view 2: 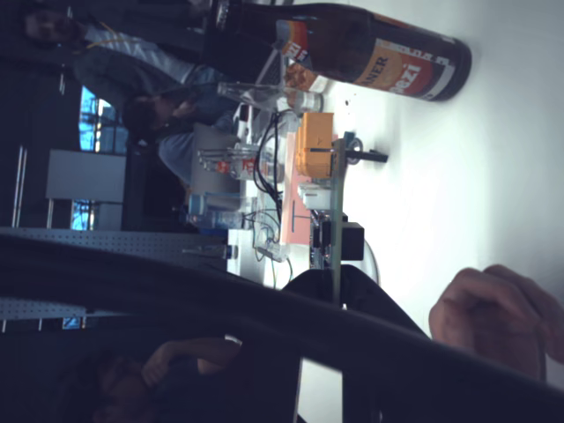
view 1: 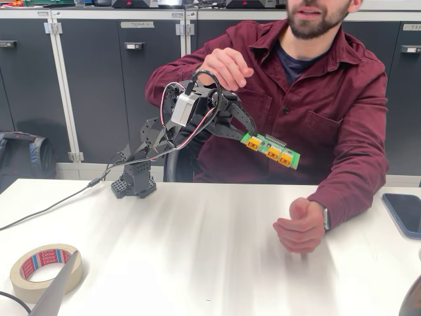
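Above the white table (view 1: 197, 250), in the fixed view, the black arm (view 1: 154, 135) is raised from its base (view 1: 135, 181) at the rear left and reaches out to the right of the picture. The gripper (view 1: 245, 136) is clamped on one end of a green circuit board (view 1: 273, 151). The board is held clear of the table, sloping slightly down to the right, with its free end in front of the chest of a person (view 1: 316, 99) in a dark red shirt. Three yellow-orange connectors (view 1: 271, 153) sit in a row on the board's face. The person sits behind the table. One raised hand (view 1: 227, 66) is loosely curled just above the arm's wrist and cable loop (view 1: 204, 76); contact cannot be told. The other hand is a closed fist (view 1: 299, 227) resting on the table, below and to the right of the board and well apart from it. A masking tape roll (view 1: 46, 270) lies flat near the front left corner, and a dark phone (view 1: 404, 214) lies at the right edge. The wrist view lies on its side. It shows the board edge-on as a thin green line, one end between the dark fingers (view 2: 379, 308) and an orange connector (view 2: 315, 145) at the far end. A brown bottle (view 2: 379, 53) with an orange label stands on the table beyond.
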`<control>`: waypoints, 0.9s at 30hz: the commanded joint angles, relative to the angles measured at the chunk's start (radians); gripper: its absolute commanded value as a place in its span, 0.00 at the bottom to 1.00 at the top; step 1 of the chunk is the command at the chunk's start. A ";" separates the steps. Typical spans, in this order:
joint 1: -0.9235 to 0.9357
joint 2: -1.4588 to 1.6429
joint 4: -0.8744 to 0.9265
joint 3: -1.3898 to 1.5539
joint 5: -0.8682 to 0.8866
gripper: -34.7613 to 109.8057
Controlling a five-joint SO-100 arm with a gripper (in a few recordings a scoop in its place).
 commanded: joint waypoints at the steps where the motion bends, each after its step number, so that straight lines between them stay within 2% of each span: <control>1: -0.011 -0.043 -0.091 -0.043 -0.009 0.21; 14: 0.074 -0.359 -0.279 -0.043 0.014 0.21; 27: 0.104 -0.511 -0.382 -0.043 -0.023 0.21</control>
